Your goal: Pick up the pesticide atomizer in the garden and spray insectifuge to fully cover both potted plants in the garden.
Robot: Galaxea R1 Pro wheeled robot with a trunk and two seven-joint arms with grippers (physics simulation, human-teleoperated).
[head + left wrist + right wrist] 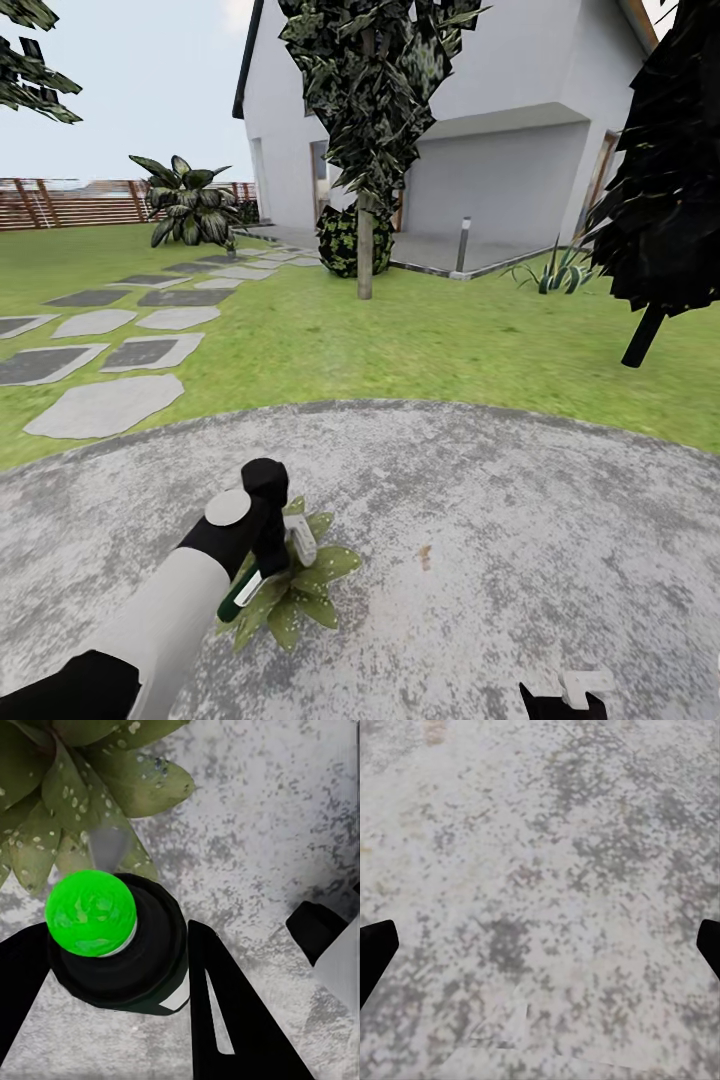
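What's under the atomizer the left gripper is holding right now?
The pesticide atomizer, clamped in the left gripper, hangs over a potted plant with white-speckled leaves on grey paving. Arm and bottle cover the rosette's centre; no pot shows.

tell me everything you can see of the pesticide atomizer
The pesticide atomizer is a slim dark bottle with pale label marks and a round bright green top. It is gripped between the fingers of the left gripper, tilted, directly above a low potted plant whose leaves are flecked white, over the grey speckled paving.
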